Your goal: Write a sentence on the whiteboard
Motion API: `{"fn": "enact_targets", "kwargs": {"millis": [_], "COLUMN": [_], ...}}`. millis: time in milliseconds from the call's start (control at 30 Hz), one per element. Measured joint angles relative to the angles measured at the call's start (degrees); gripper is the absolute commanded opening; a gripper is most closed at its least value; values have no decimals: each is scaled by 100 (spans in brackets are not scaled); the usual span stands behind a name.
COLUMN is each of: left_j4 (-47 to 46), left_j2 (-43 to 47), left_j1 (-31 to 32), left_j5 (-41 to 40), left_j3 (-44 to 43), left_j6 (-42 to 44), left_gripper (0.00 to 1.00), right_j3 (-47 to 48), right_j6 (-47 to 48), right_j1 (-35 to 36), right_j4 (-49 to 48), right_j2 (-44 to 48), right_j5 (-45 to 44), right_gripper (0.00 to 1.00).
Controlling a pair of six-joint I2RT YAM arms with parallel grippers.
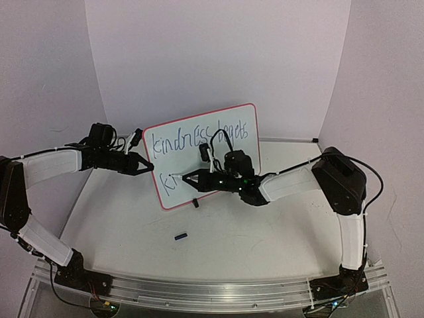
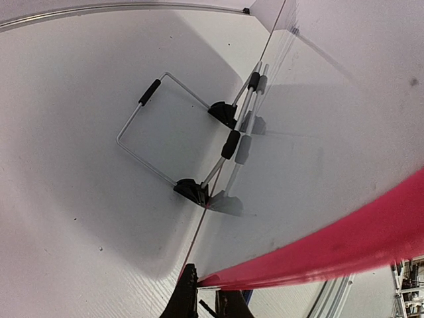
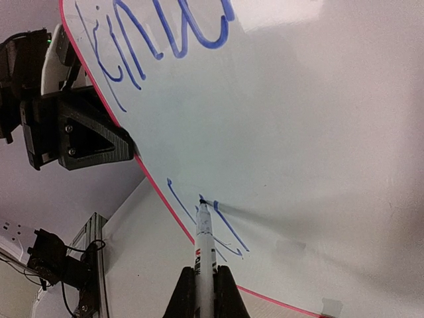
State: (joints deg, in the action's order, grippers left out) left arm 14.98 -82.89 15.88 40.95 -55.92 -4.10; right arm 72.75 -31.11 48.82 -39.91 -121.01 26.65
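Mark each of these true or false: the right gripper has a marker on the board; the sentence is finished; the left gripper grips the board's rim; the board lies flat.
1. The right gripper holds a marker with its tip on the whiteboard. True.
2. The sentence is finished. False: the second line has only its first strokes.
3. The left gripper is shut on the board's red rim. True.
4. The whiteboard lies flat on the table. False: it stands tilted on a wire stand.
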Motion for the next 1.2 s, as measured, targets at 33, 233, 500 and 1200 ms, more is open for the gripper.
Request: {"fn": "enact_targets", "kwargs": {"millis": [33,233,500,1200], "left_j4": [0,2,7,7], "left_j2": [0,13,33,33], "left_j1": [1,15,31,31], "left_j5": [-2,-16,-22,-60], "left_j3": [0,0,0,0], "left_j6": [0,2,7,-4], "left_gripper": [0,0,0,0], "right_j3": [-7,-323,-726,-309], "right_j6": [1,22,42,20], "right_j1": [0,-19,-59,-118], "right_j4": [-16,-305,-445,-273], "right_j2": [0,92,404,114], "right_j5": [0,-15,-138,-70], "right_gripper": [0,0,0,0]}}
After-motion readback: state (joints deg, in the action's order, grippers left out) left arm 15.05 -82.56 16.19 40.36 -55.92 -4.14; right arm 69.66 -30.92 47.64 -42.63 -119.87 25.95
